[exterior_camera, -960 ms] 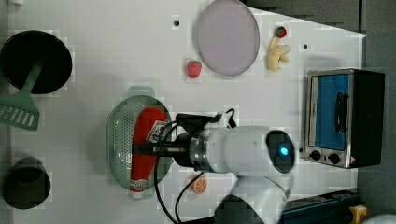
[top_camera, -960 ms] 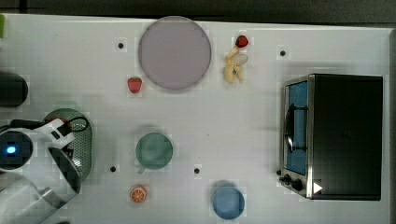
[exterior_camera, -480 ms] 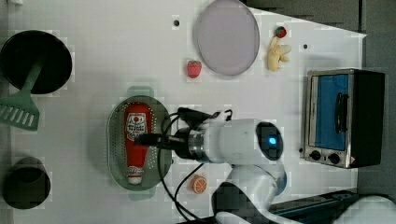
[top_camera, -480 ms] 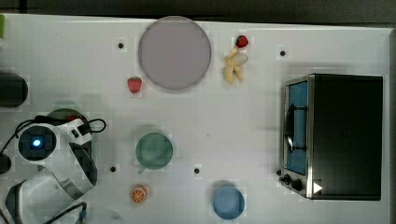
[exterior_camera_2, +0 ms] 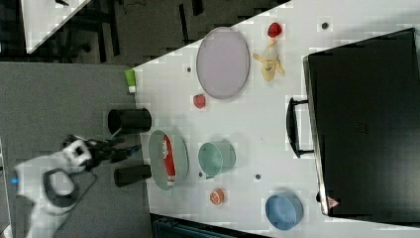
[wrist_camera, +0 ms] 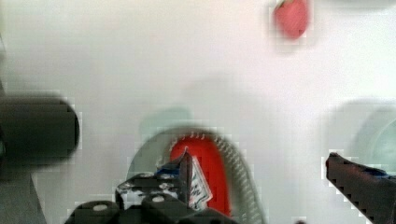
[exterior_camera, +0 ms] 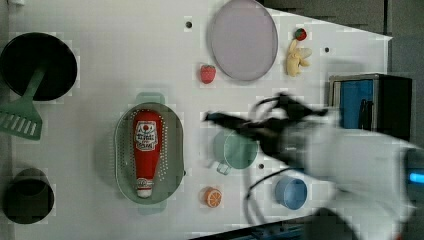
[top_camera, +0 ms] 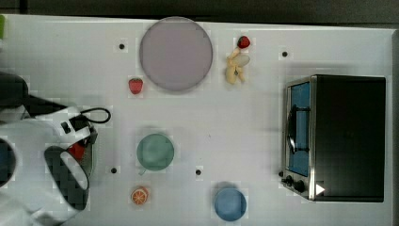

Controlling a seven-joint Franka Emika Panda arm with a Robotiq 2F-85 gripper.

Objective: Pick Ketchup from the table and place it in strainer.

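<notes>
Looking at our end effector (wrist_camera: 257, 179), we see its fingers spread wide and empty, up above the white desk (exterior_camera: 125, 60). Our small red squeeze Ketchup bottle (exterior_camera: 145, 150) lies flat inside the pale green oval plastic strainer (exterior_camera: 123, 150), so we think the job is done.

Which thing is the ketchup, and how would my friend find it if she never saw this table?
In the left view, start at the big lilac plate and look toward the left view's lower left to the pale green oval strainer. The Ketchup lies inside it: a red squeeze bottle with a white cap and white label, far longer than the little red strawberry nearby.
</notes>
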